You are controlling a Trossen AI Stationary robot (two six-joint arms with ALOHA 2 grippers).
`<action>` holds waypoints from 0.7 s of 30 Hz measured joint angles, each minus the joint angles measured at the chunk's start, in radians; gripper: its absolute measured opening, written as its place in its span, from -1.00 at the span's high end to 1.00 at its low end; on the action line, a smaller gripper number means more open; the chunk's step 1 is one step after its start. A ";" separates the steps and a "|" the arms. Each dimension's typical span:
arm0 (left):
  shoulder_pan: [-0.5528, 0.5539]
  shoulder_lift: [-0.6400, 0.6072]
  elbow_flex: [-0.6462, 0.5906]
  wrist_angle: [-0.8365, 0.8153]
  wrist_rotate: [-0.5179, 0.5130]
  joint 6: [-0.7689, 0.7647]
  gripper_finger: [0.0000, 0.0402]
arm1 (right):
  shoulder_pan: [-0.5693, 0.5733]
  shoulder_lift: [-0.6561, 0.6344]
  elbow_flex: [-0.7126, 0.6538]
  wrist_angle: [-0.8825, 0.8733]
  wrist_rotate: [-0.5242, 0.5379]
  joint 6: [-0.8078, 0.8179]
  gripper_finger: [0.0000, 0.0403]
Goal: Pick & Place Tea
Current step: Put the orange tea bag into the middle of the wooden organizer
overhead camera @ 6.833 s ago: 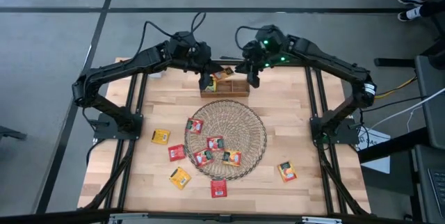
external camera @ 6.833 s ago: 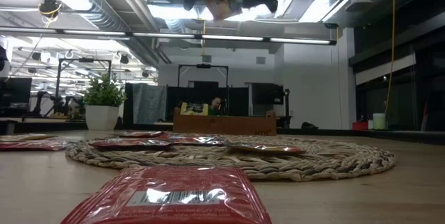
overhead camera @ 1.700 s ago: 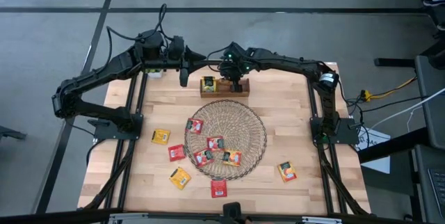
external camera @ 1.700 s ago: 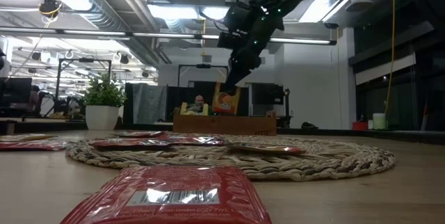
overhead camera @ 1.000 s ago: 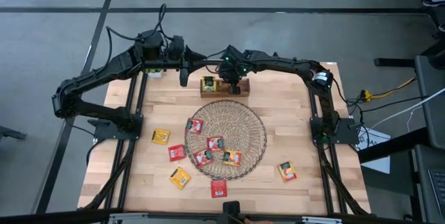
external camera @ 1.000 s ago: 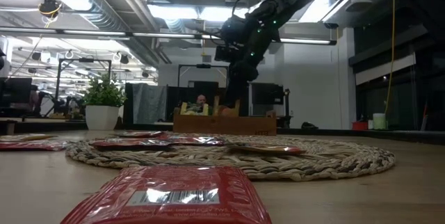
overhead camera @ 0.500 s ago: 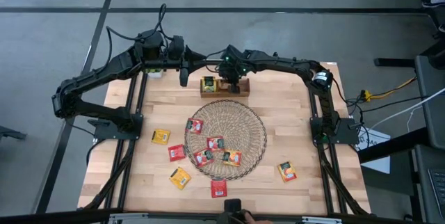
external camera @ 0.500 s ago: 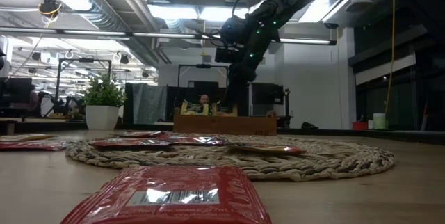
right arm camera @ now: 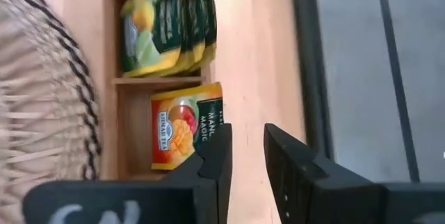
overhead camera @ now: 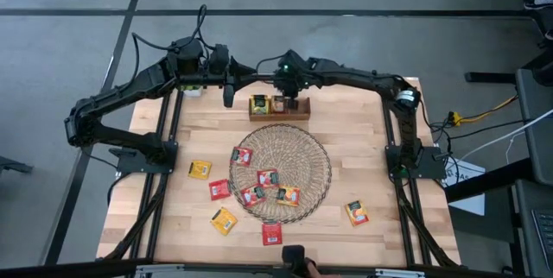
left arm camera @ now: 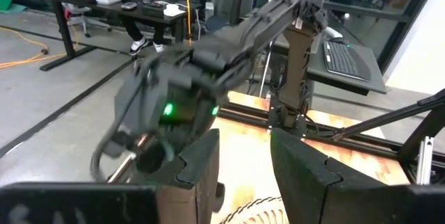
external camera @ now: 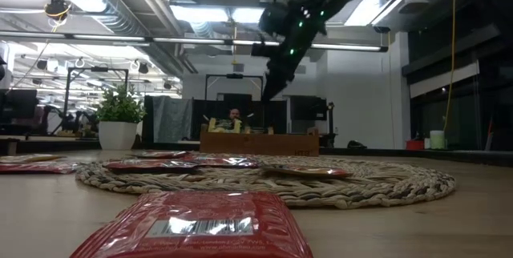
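Tea sachets in red, yellow and orange lie flat on the round wicker mat and on the table around it, one red one close to the low camera. A small wooden box stands at the table's far edge. In it stand yellow sachets in one compartment and an orange sachet in the neighbouring one. My right gripper hangs open above the box, slanting down, with nothing between its fingers. My left gripper waits open, left of the box and high above the table.
Loose sachets lie left of the mat, near the front edge and at the right. A potted plant and desks stand in the room behind. Bare wood shows right of the mat.
My right gripper has let go of the orange sachet, which now stands in the box's compartment next to the yellow ones. The gripper has then risen clear of the box and tipped somewhat.
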 joint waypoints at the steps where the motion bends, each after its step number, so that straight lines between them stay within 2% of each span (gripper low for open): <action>1: 0.000 0.000 0.000 0.000 0.000 0.000 0.38 | 0.000 -0.013 0.009 -0.015 -0.003 0.008 0.58; 3: 0.000 0.000 0.000 0.000 0.000 0.000 0.38 | 0.002 -0.039 0.033 -0.066 -0.041 0.052 0.58; 8: -0.003 0.000 0.000 -0.012 0.000 -0.001 0.38 | 0.015 -0.077 0.103 -0.226 -0.273 0.166 0.58; 11: -0.003 -0.002 0.000 -0.051 0.006 -0.001 0.38 | 0.045 -0.094 0.120 -0.315 -0.359 0.184 0.58; 21: -0.035 -0.036 0.000 -0.135 0.005 0.010 0.38 | 0.229 -0.127 0.113 -0.483 -0.364 0.288 0.58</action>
